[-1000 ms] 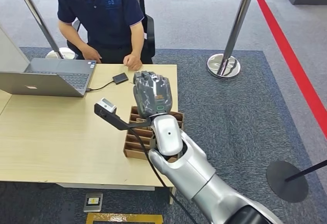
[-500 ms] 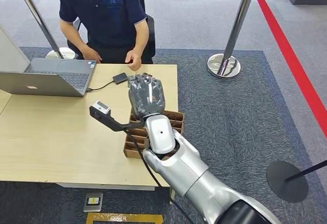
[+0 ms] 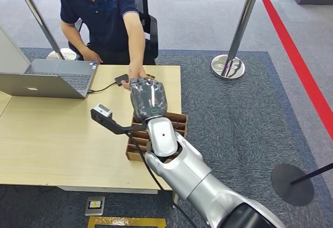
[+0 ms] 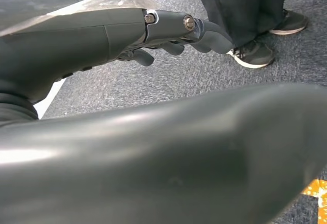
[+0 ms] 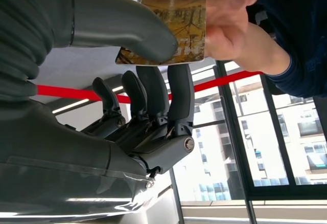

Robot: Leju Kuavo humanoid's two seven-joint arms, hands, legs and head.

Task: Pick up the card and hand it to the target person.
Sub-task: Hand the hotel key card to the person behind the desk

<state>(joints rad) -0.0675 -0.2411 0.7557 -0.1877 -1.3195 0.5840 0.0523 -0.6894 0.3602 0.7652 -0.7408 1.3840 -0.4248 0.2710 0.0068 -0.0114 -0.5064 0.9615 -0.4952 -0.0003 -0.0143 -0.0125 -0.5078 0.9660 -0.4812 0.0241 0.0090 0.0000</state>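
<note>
Laptop sits at the table's left. Mid-table, the card touches only the thumb of the open right hand; the person's hand grips its far end. Handover under way. Next: draw back once they hold it firmly. Left hand hangs slack, holding nothing.

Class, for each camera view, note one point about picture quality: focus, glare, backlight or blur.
Head view: evenly lit and sharp, with glare on the clear wrap over the right hand. Left wrist view: a large dark part of the robot lies out of focus across the foreground, and the left hand carries a pale sheen. Right wrist view: bright windows backlight the dark fingers, yet the gold patterned card stays readable.
</note>
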